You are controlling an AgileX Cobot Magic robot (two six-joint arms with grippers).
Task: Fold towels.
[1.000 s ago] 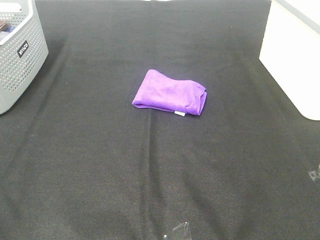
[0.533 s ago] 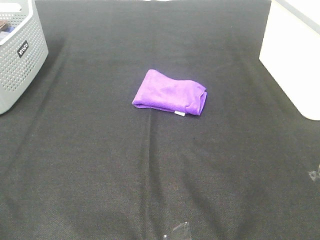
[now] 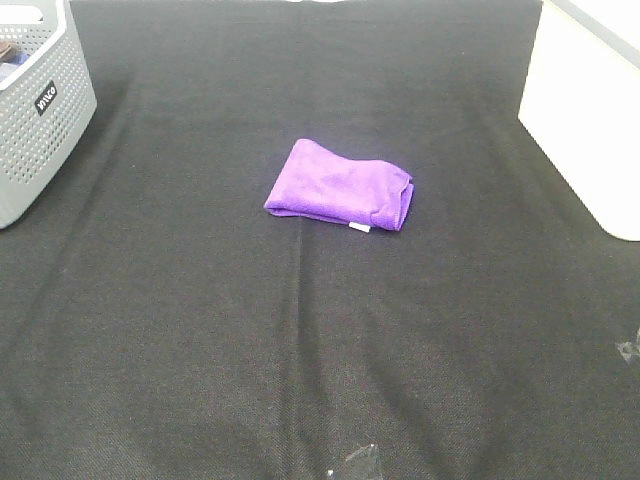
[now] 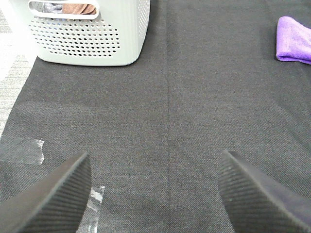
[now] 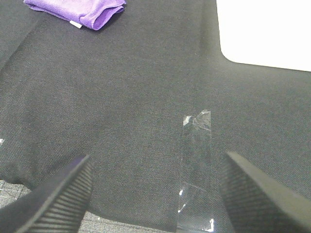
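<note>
One towel: bright purple microfibre cloth (image 3: pixel 340 186), already folded, centre of high view on black table cover (image 3: pixel 300 330).
Long axis: runs left-right, tilted slightly down to the right.
Left gripper (image 4: pixel 155 194): jaws wide apart, empty; towel at upper right of its view.
Right gripper (image 5: pixel 155 189): jaws wide apart, empty; towel at upper left of its view.
Nearer arm: cannot tell; both well apart from it.

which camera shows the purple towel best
The exterior high view: the whole folded purple towel lies unobstructed mid-cloth, white tag visible. The left wrist view catches only one end at the frame edge; the right wrist view shows part of it, cropped, with the tag.
</note>
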